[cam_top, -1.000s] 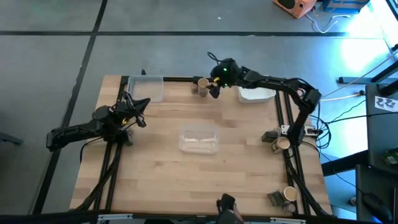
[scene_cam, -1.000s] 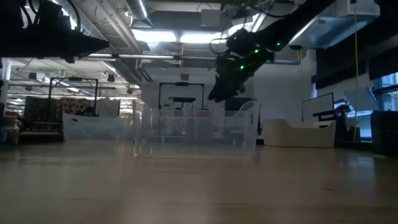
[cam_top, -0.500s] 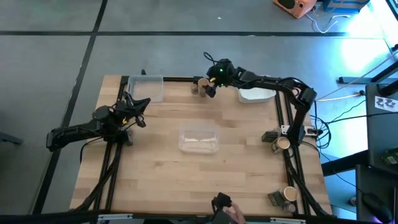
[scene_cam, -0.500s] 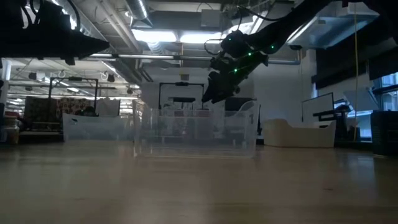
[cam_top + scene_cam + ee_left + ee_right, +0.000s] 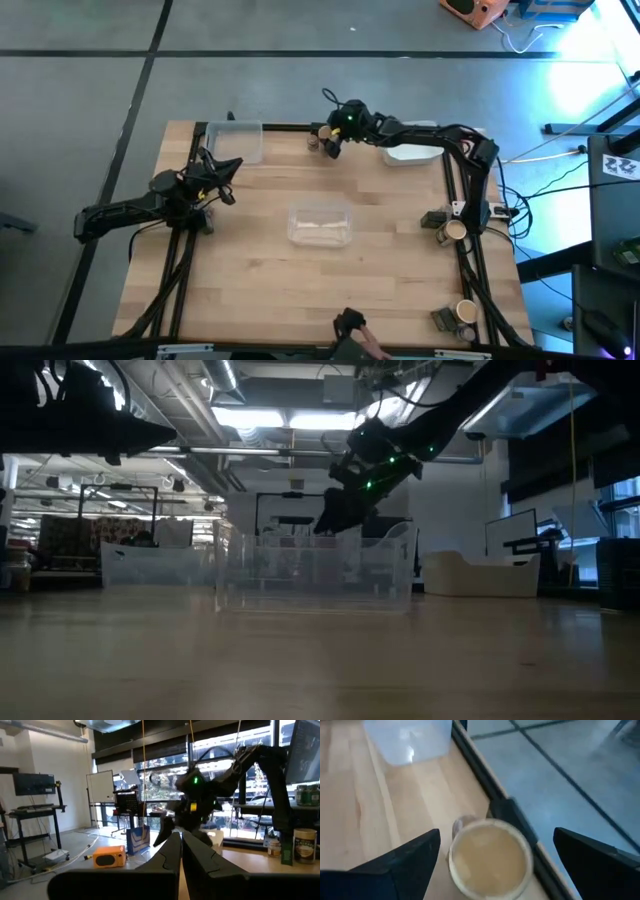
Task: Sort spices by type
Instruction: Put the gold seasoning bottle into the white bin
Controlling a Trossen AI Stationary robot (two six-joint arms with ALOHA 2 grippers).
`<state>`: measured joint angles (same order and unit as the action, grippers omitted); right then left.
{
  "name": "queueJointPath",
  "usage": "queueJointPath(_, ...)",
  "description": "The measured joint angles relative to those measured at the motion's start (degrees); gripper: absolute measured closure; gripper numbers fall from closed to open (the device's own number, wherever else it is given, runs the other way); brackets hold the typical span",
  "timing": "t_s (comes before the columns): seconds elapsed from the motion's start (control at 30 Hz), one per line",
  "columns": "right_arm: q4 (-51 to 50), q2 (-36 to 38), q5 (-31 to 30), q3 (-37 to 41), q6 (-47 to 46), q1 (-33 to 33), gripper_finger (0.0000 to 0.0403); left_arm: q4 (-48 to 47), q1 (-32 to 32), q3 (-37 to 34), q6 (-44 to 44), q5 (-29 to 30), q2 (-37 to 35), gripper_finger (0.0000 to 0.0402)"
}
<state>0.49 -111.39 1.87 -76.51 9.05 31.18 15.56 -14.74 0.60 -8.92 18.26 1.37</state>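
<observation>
Scanning from the table's left, we find the left gripper (image 5: 222, 166) parked near the clear tray (image 5: 234, 139) at the far-left corner, fingers pressed together on nothing. Mid-table sits a second clear tray (image 5: 320, 224). At the far edge the right gripper (image 5: 329, 141) hovers over a tan spice cylinder (image 5: 489, 856), fingers (image 5: 402, 862) spread wide either side of its pale top, not touching. A darker jar (image 5: 313, 144) stands just beside it. We judge this the approach before a grasp; next calls for descending and closing squarely, clear of the neighbour. More spices (image 5: 444, 227) wait along the right edge.
</observation>
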Motion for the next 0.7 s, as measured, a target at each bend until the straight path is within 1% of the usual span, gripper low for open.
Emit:
queueJointPath(0.27,0.16,-3.08,-1.42,0.07,-0.41,-0.02,0.0015,0.03,-0.02,-0.02,0.08,0.0,0.0,0.0396)
queueJointPath(0.33,0.45,-3.15,-1.48,0.07,-0.41,-0.02,0.0021,0.05,-0.02,-0.02,0.1,0.0,0.0,0.0396)
queueJointPath(0.43,1.26,-3.13,-1.6,0.07,-0.39,-0.02,0.0052,0.05,-0.02,-0.02,-0.07,0.0,0.0,0.0396)
queueJointPath(0.57,2.05,-3.13,-3.34,0.07,-0.12,-0.04,0.0115,0.06,-0.04,-0.02,-0.38,0.0,0.0,0.0396)
queueJointPath(0.7,1.8,-3.05,-4.26,0.08,0.24,-0.04,0.0119,0.08,-0.04,-0.04,-0.44,0.0,0.0,0.0396)
